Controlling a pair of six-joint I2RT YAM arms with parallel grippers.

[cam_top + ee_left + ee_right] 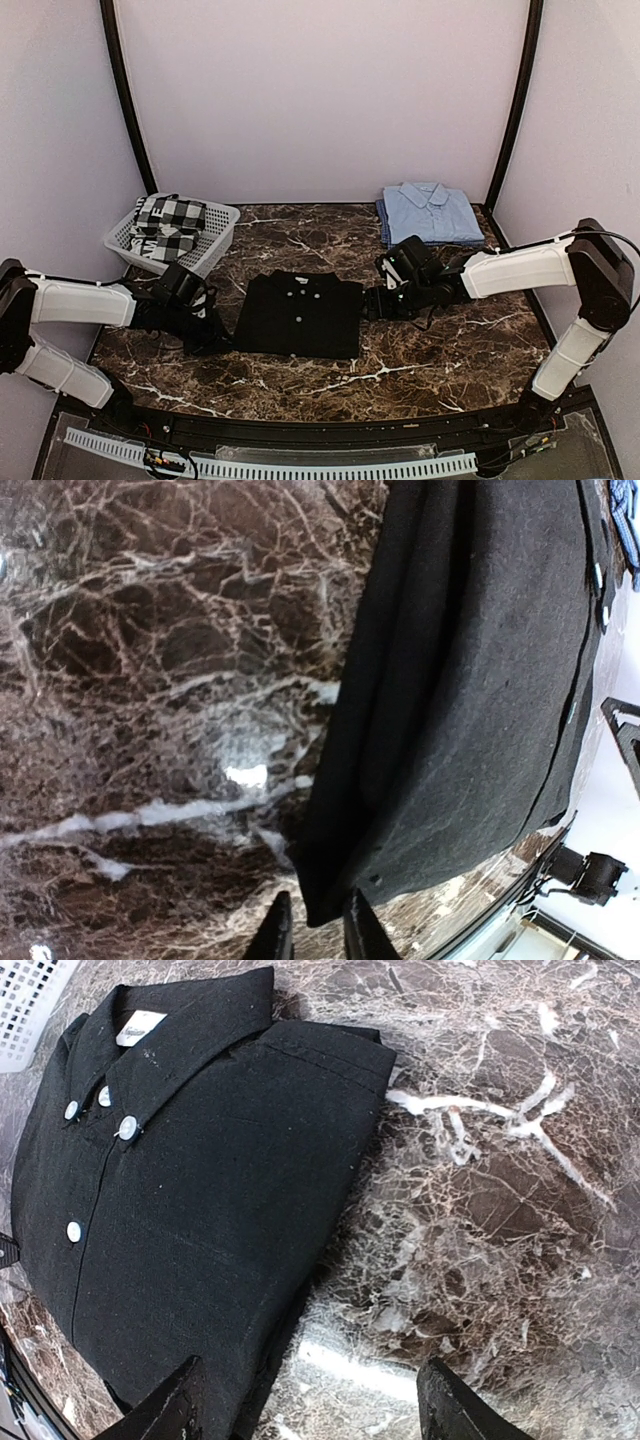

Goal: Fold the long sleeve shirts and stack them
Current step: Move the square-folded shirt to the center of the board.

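Note:
The black long sleeve shirt (300,312) lies folded at the table's middle, collar and white buttons (128,1127) facing up. The light blue long sleeve shirt (430,212) lies folded at the back right. My left gripper (213,335) is at the black shirt's near left corner. In the left wrist view its fingers (280,935) stand close together, with that cloth corner (322,905) between them. My right gripper (370,302) is open at the shirt's right edge, one fingertip (165,1405) over the cloth (200,1210) and the other over bare marble.
A white basket (222,215) holding a black-and-white checked cloth (170,220) stands at the back left. The dark marble tabletop (450,350) ends at a black rim near the arm bases. Black frame posts rise at both back corners.

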